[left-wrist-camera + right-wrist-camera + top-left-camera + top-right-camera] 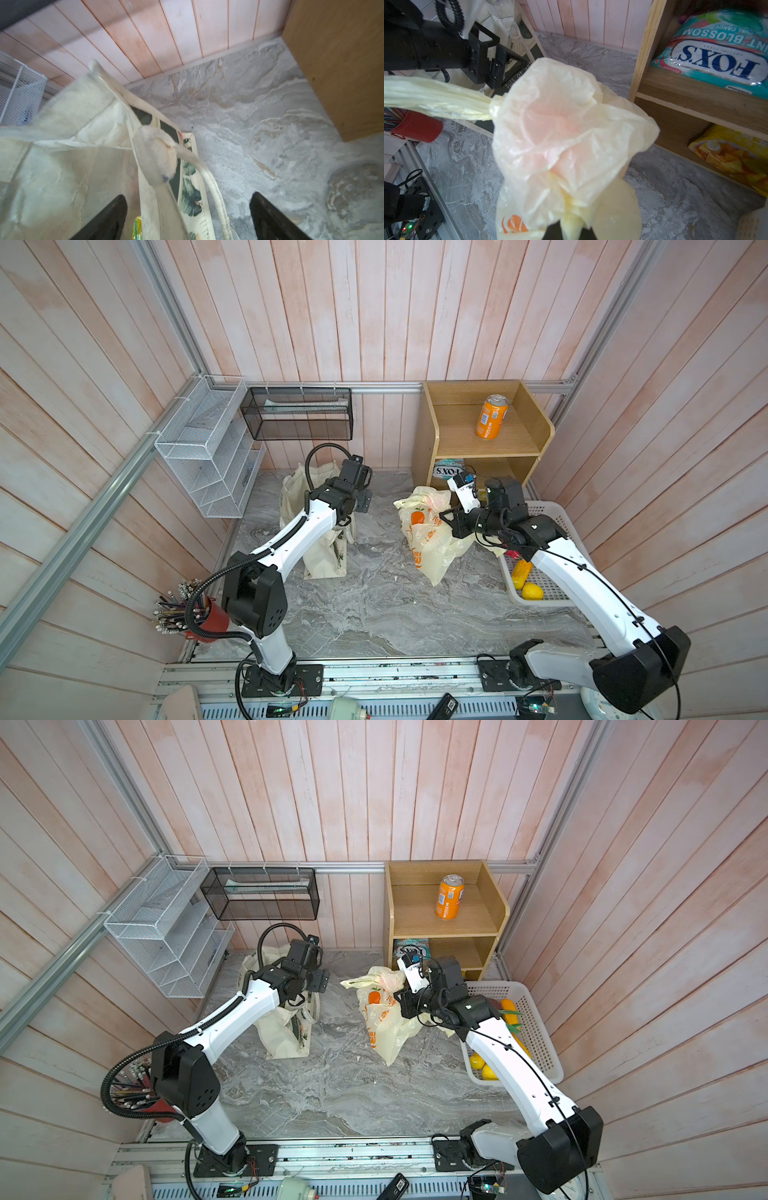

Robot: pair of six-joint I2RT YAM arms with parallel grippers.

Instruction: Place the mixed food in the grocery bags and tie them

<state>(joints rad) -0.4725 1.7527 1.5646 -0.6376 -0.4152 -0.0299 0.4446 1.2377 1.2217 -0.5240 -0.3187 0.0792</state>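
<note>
- left fingers (112, 218) wide apart, tote (62, 176) wall sitting between them, lower middle of frame
- right fingers (553, 231) clamped on the plastic bag (560, 124), bottom center

Bright, even light; bowed edges in both top views; wrist views blurred.

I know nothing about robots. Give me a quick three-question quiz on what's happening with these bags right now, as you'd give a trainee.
1. True or false: the right end effector is shut on the plastic bag.
2. Fill in: the left end effector, by the canvas tote, is ____.
3. The orange can on the wooden shelf is: A) upright B) lying on its side C) crushed.
Key: 1 true; 2 open; 3 A.
</note>
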